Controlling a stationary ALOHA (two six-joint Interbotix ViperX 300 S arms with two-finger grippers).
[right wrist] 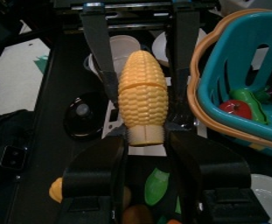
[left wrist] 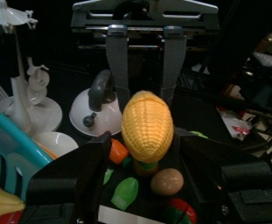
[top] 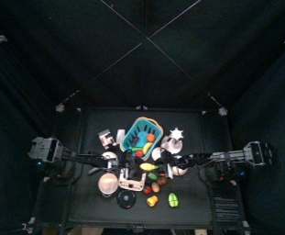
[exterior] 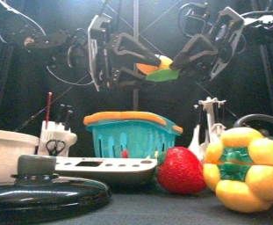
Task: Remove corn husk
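**While the cob hung in mid-air, little of its husk could be made out**

Although the worktop (top: 201, 119) below was crowded with toy food and kitchenware, the corn (right wrist: 142, 87) was clear of it all, held up in the air between the two arms, just in front of the teal basket (exterior: 129, 132).

The right gripper (right wrist: 145, 149) appeared to be clamped on the pale stub end of the cob. The left gripper (left wrist: 148, 154) stood released, with its fingers (right wrist: 97, 48) spread to either side of the tip and a gap showing on both sides.

The cob looked like a moulded toy: light, stiff and glossy, so probably slippery under hard fingers. Its kernel rows would give some bite. The blunt stub seemed the safer place to anchor it, since the tapered tip would tend to squirt out of a pinch. Any husk was likely a thin, soft piece, best taken by a free edge and drawn along the cob, not across it.

The husk itself was the hard part to read. The front view showed a green leaf-like piece (exterior: 164, 76) just beneath the cob, but both wrist views showed bare kernels. Whether that leaf was attached could not be told. The underside of the cob was hidden in every view, and in the top view the arms and clutter made the cob too small to judge.
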